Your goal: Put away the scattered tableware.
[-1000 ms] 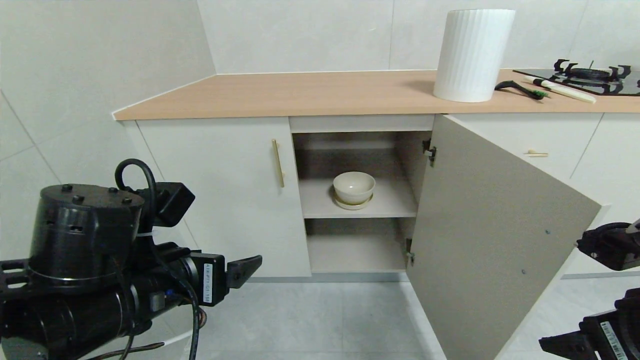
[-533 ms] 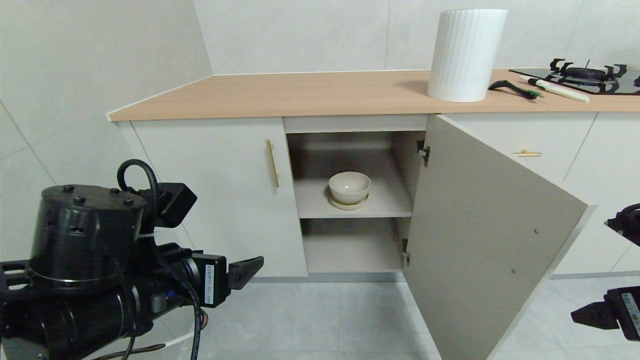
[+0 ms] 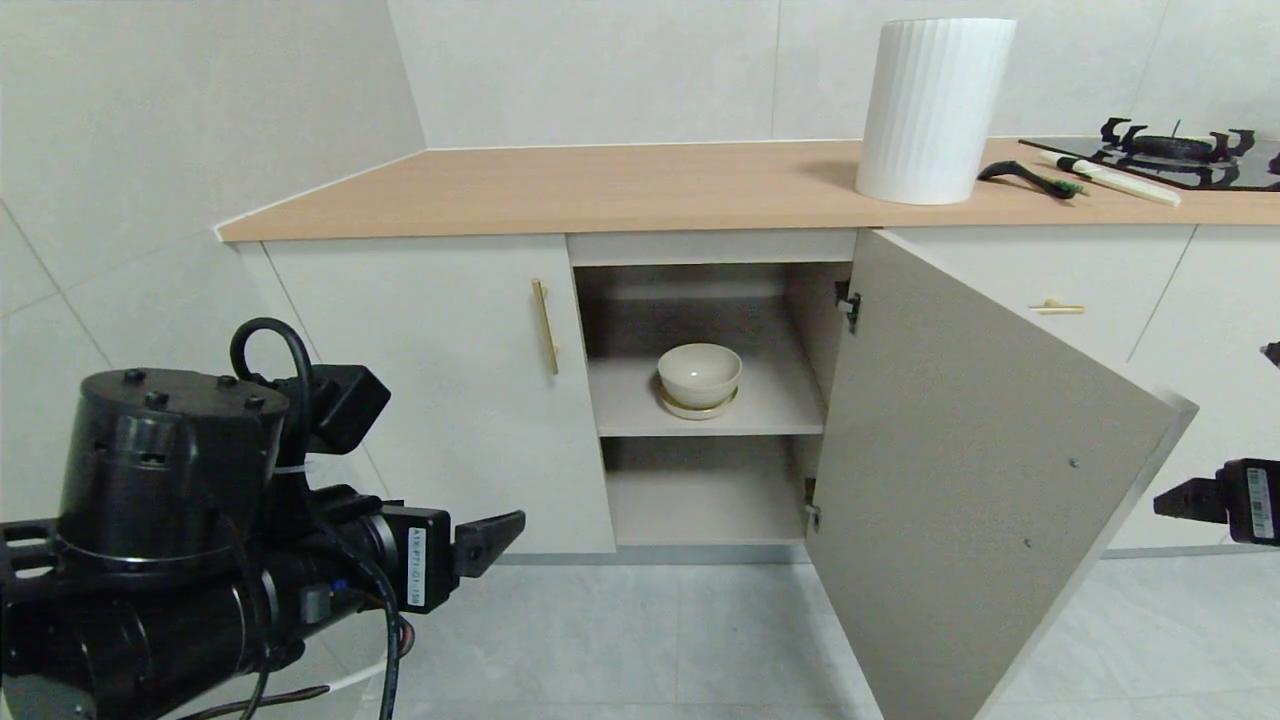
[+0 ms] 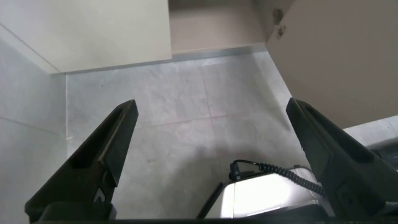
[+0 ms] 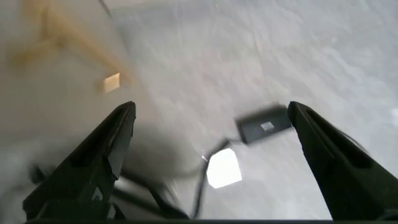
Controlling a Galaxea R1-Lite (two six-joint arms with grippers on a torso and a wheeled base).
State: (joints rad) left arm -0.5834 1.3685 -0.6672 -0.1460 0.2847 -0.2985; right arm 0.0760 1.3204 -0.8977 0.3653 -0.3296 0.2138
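Observation:
A cream bowl (image 3: 700, 372) sits on a small plate (image 3: 698, 406) on the upper shelf of the open cabinet (image 3: 700, 410). The cabinet door (image 3: 980, 450) is swung out wide toward me. My left gripper (image 3: 488, 540) hangs low at the left, well short of the cabinet, over the floor. In the left wrist view the left gripper (image 4: 211, 155) is open and holds nothing. My right gripper (image 3: 1185, 498) is just right of the door's outer edge. In the right wrist view the right gripper (image 5: 211, 155) is open and holds nothing, above floor tiles.
On the wooden counter (image 3: 600, 185) stand a tall white ribbed container (image 3: 935, 110), a black brush (image 3: 1035, 178) and a white stick (image 3: 1110, 178), beside a gas hob (image 3: 1180, 150). The left cabinet door (image 3: 430, 390) is closed. The lower shelf (image 3: 705, 505) holds nothing.
My right gripper has risen from the lower right corner to beside the door's outer edge. The head camera shifted slightly early on. Left arm, bowl and plate are unmoved.

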